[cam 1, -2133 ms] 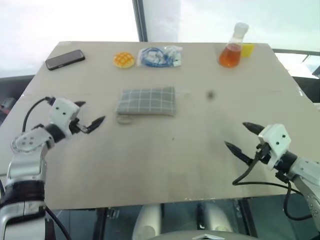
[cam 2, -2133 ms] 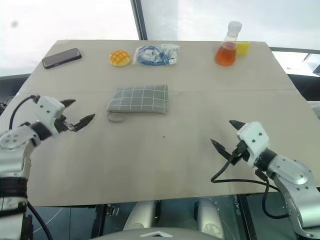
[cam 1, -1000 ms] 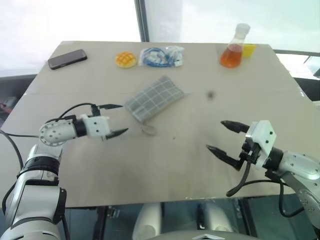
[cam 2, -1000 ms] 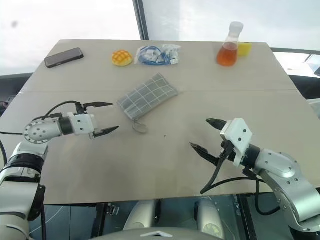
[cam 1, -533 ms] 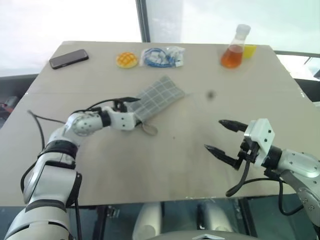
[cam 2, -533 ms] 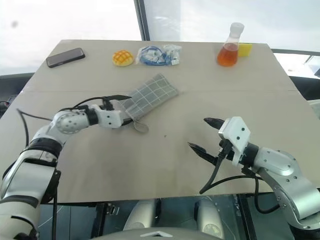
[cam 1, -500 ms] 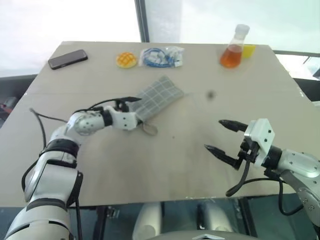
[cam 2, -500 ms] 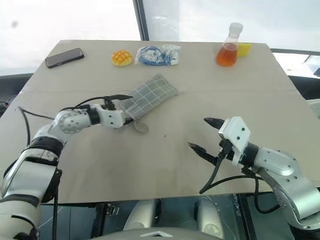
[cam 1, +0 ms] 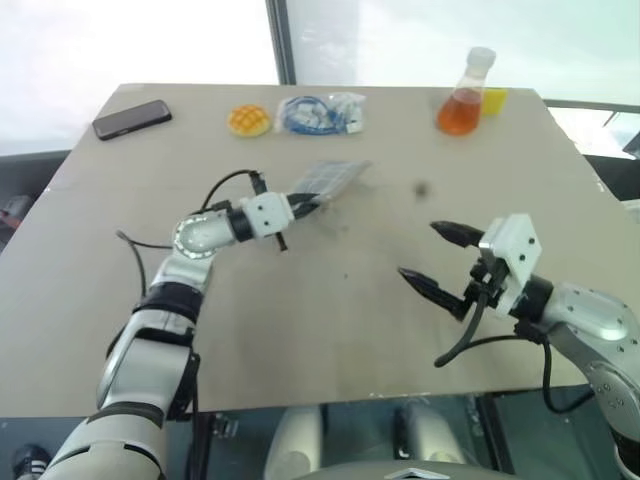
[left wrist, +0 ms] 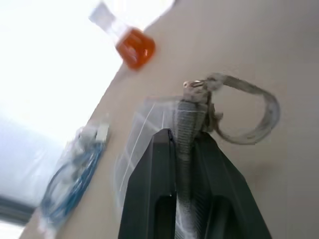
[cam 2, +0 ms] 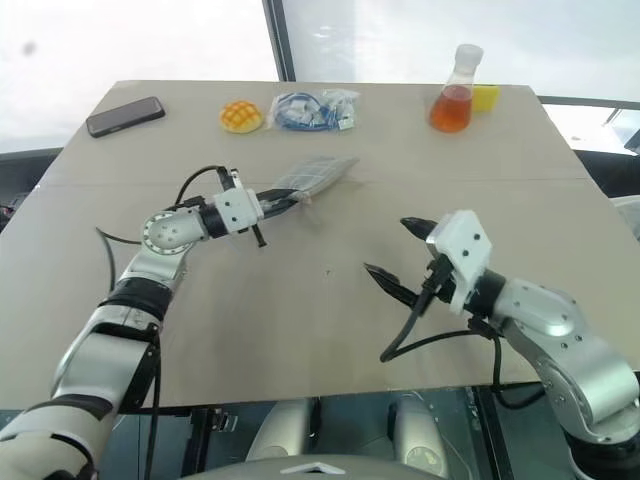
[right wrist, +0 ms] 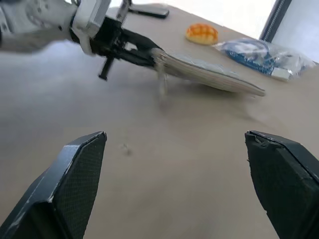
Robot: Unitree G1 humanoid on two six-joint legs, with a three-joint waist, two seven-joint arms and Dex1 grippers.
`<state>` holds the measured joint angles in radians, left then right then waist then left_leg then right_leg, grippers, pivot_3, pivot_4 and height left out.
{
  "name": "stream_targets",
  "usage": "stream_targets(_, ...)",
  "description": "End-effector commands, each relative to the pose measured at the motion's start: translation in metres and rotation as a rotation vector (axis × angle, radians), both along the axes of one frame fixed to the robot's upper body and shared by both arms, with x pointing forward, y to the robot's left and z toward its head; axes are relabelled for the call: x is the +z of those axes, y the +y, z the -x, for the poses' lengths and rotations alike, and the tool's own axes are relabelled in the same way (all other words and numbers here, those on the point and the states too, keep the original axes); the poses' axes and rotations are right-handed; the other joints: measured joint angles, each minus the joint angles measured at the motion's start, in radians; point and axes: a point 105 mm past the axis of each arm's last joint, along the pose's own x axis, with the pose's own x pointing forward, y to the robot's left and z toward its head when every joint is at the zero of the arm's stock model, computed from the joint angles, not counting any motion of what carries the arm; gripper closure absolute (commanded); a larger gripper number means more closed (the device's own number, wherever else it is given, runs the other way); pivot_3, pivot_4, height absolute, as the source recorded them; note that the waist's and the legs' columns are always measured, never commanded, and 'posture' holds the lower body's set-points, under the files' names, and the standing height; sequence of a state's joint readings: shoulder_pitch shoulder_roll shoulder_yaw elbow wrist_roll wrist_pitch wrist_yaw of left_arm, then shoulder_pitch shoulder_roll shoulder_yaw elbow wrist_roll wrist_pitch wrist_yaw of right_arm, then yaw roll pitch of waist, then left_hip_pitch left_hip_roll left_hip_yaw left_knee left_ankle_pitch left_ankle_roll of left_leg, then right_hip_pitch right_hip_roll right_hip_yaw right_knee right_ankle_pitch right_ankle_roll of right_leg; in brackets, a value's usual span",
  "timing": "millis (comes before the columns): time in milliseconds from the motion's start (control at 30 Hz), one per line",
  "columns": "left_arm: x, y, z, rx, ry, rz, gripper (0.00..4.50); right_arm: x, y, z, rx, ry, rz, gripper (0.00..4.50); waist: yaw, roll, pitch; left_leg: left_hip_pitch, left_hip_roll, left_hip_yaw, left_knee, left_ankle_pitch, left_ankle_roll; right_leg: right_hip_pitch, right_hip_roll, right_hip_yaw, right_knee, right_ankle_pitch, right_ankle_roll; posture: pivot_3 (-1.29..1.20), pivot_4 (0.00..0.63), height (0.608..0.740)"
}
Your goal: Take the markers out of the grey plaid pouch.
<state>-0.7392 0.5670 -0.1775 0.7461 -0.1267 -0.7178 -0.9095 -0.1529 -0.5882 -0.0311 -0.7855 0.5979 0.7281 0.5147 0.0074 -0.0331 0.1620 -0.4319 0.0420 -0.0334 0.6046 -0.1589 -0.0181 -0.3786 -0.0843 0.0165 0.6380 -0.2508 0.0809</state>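
left gripper (cam 1: 300, 207) now pinched on near end of grey plaid pouch (cam 1: 328, 179), was spread a second ago | pouch lifted at that end, mid-table | right gripper (cam 1: 438, 258) spread, empty | markers unseen, extraction not begun

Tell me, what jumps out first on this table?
Mid-table, the left pincer pinches one end of the grey plaid pouch and holds it tilted up, its strap loop dangling. The right pincer waits wide open nearer the front edge. At the far edge stands a flask of orange liquid.
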Motion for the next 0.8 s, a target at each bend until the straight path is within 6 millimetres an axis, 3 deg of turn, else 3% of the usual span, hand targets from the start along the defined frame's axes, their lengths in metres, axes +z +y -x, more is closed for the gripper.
stream_targets(33,0.027,-0.018,0.014,-0.047,0.030,0.181,4.09,0.003,0.018,-0.010,0.022,0.080,-0.055,0.00,-0.011,0.000,0.000,0.000,0.000,0.000,0.000,0.000,0.000,0.000,0.000,0.000,0.001,0.000,0.000,0.00,0.150,0.740)
stream_targets(233,0.018,-0.035,0.030,-0.022,0.124,0.282,4.09,0.013,0.043,-0.026,0.076,0.195,-0.167,0.00,-0.019,0.000,0.000,0.001,0.000,-0.001,0.002,0.000,0.000,0.001,0.001,0.001,0.003,0.000,0.000,0.00,0.150,0.740)
stream_targets(533,0.013,-0.051,0.048,-0.027,0.155,0.340,4.09,-0.007,0.049,-0.050,0.003,0.260,-0.099,0.00,-0.020,0.000,0.000,0.000,0.000,-0.001,0.002,0.000,0.000,0.000,0.002,0.001,0.003,0.000,0.000,0.00,0.150,0.740)
stream_targets(633,0.014,-0.051,0.052,-0.044,0.160,0.341,4.14,-0.011,0.043,-0.061,-0.052,0.253,-0.089,0.76,-0.019,0.000,0.000,0.000,0.000,-0.001,0.002,0.000,0.000,0.000,0.002,0.001,0.003,0.000,0.000,0.00,0.150,0.740)
stream_targets(700,0.013,-0.050,0.054,-0.049,0.165,0.345,4.14,-0.011,0.040,-0.065,-0.070,0.248,-0.090,1.49,-0.019,0.000,0.000,0.000,0.000,-0.001,0.002,0.000,0.000,0.000,0.002,0.001,0.003,0.000,0.000,0.00,0.150,0.740)
stream_targets(800,0.011,-0.047,0.056,-0.044,0.171,0.341,4.14,-0.007,0.038,-0.067,-0.074,0.225,-0.086,3.02,-0.019,0.000,0.000,0.000,0.000,-0.001,0.002,0.000,0.000,0.000,0.002,0.001,0.003,0.000,0.000,0.00,0.150,0.740)
